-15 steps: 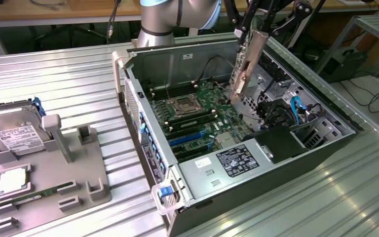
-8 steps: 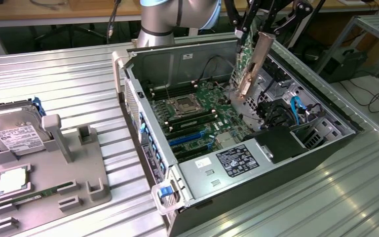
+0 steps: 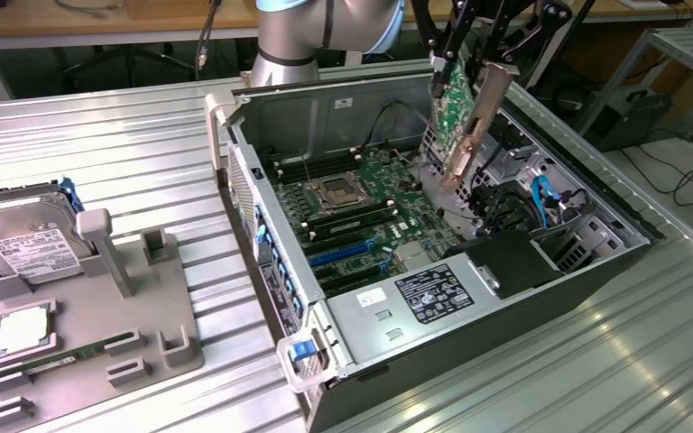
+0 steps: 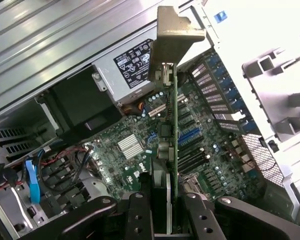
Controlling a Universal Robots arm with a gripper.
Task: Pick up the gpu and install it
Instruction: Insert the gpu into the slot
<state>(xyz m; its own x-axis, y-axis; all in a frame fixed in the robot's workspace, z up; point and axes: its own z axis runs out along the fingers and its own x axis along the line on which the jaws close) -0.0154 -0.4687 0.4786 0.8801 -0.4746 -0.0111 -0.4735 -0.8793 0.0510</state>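
The gpu hangs upright over the far side of the open computer case, green board face showing, its pale metal end bracket pointing down toward the motherboard. My gripper is shut on the card's top edge. In the wrist view the gpu runs edge-on between my gripper's black fingers, with the bracket at its far end. The card floats above the motherboard and touches no slot.
Blue and black expansion slots lie near the processor socket. A power supply and black shroud fill the near end. On the exterior view's left, a grey fixture holds a hard drive and memory stick.
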